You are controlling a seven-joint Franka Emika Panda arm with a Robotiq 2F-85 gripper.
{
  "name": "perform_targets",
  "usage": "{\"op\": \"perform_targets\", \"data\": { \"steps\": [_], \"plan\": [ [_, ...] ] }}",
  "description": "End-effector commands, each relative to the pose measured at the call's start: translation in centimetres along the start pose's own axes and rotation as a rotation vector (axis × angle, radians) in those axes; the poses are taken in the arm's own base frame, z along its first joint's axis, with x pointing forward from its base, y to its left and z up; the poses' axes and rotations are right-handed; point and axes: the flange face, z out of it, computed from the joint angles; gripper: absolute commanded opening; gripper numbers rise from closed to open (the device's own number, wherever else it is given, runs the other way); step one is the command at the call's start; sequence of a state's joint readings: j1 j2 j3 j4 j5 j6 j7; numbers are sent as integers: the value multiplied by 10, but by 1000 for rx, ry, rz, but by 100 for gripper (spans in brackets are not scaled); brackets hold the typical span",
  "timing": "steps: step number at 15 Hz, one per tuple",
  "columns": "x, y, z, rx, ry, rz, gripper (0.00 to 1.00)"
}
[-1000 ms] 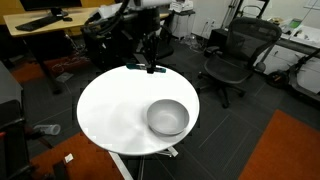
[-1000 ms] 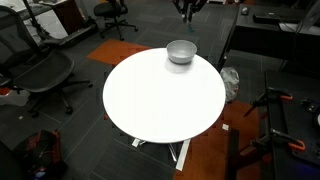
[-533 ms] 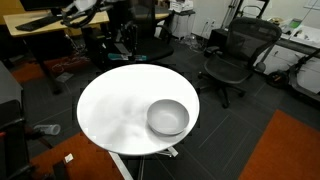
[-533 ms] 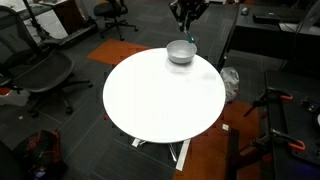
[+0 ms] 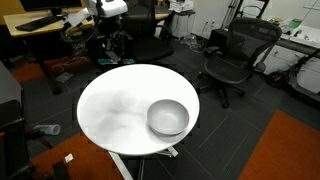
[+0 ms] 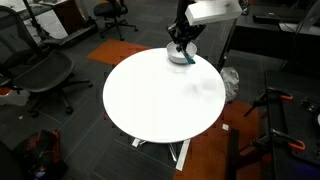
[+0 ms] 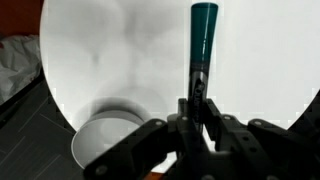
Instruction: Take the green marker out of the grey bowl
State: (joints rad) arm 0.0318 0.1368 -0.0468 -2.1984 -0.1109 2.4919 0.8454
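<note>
**Gripped the green marker, clear of the grey bowl**

Found a round white table [image 5: 110,105] filling the middle of both exterior views and most of the wrist view. Made out the white arm [image 6: 215,12] reaching in high over the table's far side in an exterior view. Spotted the grey bowl [image 5: 168,117] upright on the tabletop close to its edge, and met the same bowl at the lower left of the wrist view. Caught the gripper [image 7: 197,105] hanging above the table, off to one side of the bowl, with its fingers [image 7: 211,118] pressed together on the dark end of the green marker [image 7: 203,30]. Traced the marker straight out from the fingers over bare tabletop, teal end farthest away, well apart from the bowl. Could pick out the marker in the exterior views, though small
</note>
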Motion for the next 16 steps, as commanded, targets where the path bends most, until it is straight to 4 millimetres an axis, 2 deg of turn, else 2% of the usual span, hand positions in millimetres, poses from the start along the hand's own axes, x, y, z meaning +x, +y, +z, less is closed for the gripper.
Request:
{"op": "perform_targets", "data": {
  "steps": [1, 9, 16],
  "plan": [
    [-5, -9, 23, 5, -20, -31, 5],
    [-9, -27, 93, -42, -44, -51, 5],
    [-8, -38, 143, -40, -38, -51, 5]
  ]
}}
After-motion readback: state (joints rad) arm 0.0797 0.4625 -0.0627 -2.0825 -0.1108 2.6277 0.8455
